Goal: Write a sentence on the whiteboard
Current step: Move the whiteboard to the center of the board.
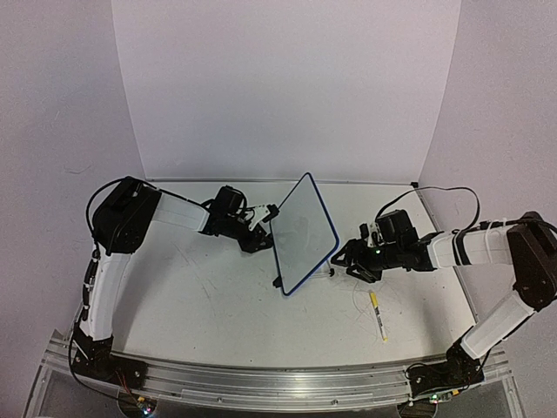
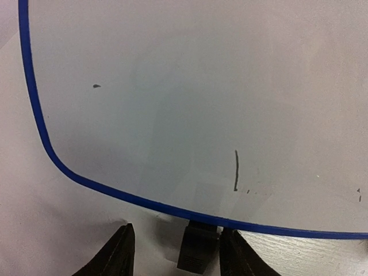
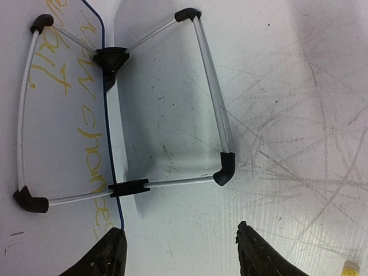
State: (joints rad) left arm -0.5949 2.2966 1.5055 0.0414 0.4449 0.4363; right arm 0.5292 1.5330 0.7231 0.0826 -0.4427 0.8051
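The whiteboard (image 1: pixel 303 233), white with a thin dark-blue frame, stands tilted on edge at the table's middle. My left gripper (image 1: pixel 263 231) is at its left edge. In the left wrist view the board's back (image 2: pixel 190 98) fills the frame. One black foot (image 2: pixel 198 247) sits between my open left gripper (image 2: pixel 177 229) fingers, against the right finger. My right gripper (image 1: pixel 341 257) is at the board's lower right, open (image 3: pixel 179 227) and holding nothing. Its left finger (image 3: pixel 109 256) is by the blue edge. The sentence (image 3: pixel 89 132) shows as faint yellow writing on the whiteboard (image 3: pixel 57 144) face.
A yellow marker (image 1: pixel 378 315) lies on the table in front of the right arm. The board's wire stand (image 3: pixel 213 92), white rods with black corner pieces, rests on the scuffed tabletop (image 3: pixel 299 115). Grey walls stand behind and to both sides.
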